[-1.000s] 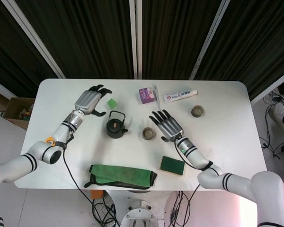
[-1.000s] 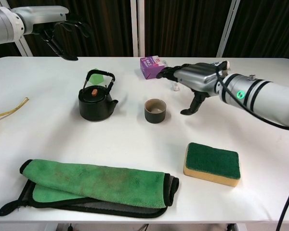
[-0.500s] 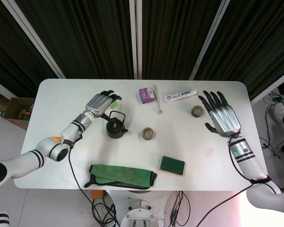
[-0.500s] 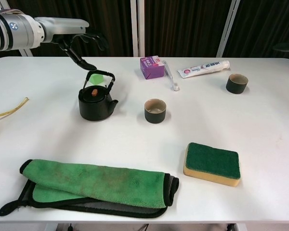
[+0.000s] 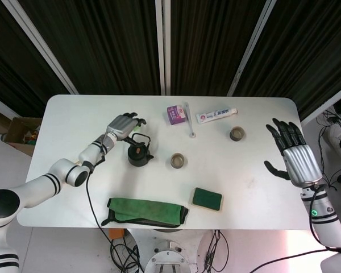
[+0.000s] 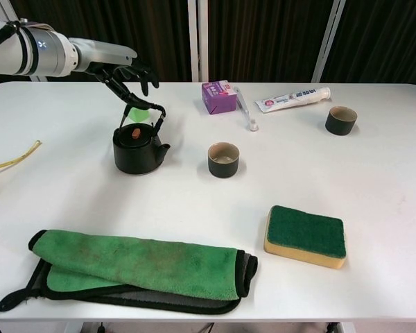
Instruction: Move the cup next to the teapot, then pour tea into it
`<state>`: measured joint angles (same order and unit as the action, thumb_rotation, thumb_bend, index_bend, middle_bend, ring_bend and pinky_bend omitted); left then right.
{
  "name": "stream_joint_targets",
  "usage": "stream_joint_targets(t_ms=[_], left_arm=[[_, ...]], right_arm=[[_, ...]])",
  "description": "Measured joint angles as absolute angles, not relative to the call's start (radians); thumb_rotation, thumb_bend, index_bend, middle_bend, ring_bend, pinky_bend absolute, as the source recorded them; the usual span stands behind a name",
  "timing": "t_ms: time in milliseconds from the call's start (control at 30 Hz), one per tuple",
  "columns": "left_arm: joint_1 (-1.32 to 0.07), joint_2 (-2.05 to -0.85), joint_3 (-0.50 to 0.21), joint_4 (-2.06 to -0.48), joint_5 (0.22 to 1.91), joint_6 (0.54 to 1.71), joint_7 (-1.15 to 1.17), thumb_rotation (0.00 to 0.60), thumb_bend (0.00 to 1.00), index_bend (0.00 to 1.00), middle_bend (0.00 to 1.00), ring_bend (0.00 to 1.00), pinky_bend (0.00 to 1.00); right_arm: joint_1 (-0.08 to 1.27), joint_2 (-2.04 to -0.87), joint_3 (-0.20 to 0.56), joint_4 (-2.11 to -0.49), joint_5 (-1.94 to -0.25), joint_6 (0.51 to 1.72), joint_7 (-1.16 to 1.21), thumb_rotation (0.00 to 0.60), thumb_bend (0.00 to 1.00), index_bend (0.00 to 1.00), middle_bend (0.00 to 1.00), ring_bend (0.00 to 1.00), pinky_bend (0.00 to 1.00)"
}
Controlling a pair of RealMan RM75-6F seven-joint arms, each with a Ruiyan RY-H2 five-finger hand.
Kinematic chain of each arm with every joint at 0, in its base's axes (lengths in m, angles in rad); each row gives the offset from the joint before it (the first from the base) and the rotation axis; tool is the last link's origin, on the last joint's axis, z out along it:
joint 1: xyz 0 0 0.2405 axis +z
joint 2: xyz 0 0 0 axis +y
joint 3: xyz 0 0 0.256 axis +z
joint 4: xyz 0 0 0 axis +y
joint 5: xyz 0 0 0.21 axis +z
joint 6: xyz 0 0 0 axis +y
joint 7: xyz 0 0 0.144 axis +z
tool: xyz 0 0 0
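Teapot (image 6: 140,147) upright on table (image 6: 374,201), cup (image 6: 223,159) just to its right, apart. Left hand (image 6: 128,78) above teapot handle, fingers spread and curved down, holding nothing; contact with handle unclear. Right hand (image 5: 292,154) open, fingers spread, off the table's right edge. Second cup (image 6: 340,120) far right.

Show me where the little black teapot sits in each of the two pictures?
Head view: the teapot sits left of centre on the table, just below the left robot hand.
Chest view: the teapot is at upper left, under that hand.
Shared landmark: the nearby cup, to its right.
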<state>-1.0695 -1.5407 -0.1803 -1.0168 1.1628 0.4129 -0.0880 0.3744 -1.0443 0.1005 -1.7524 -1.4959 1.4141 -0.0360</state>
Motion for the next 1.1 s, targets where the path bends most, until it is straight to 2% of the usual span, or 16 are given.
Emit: stream_joint_targets(t_ms=[233,600,1100], left_arm=[[-1.084,-1.535,-0.160,-1.010,1.127,0.370,-0.063,0.281,0.20,0.21,0.34,0.08,0.13],[-1.082,-1.468,-0.144,-1.112,1.111,0.377,-0.036,0.268,0.20,0.22,0.40,0.09,0.13],[-1.000,-1.312,-0.127,-1.390,1.158,0.527,-0.030,0.264,0.20,0.22,0.43,0.11,0.13]], right_arm=[[0.354,-1.049,0.106,-1.719,-1.488,1.414,-0.007,0.600,0.20,0.00,0.00,0.00,0.00],[0.347,-1.075,0.121,-1.677,-1.488,1.405,0.001,0.600,0.21,0.00,0.00,0.00,0.00],[0.344,-1.100,0.124,-1.662,-1.485,1.379,-0.028,0.600,0.21,0.00,0.00,0.00,0.00]])
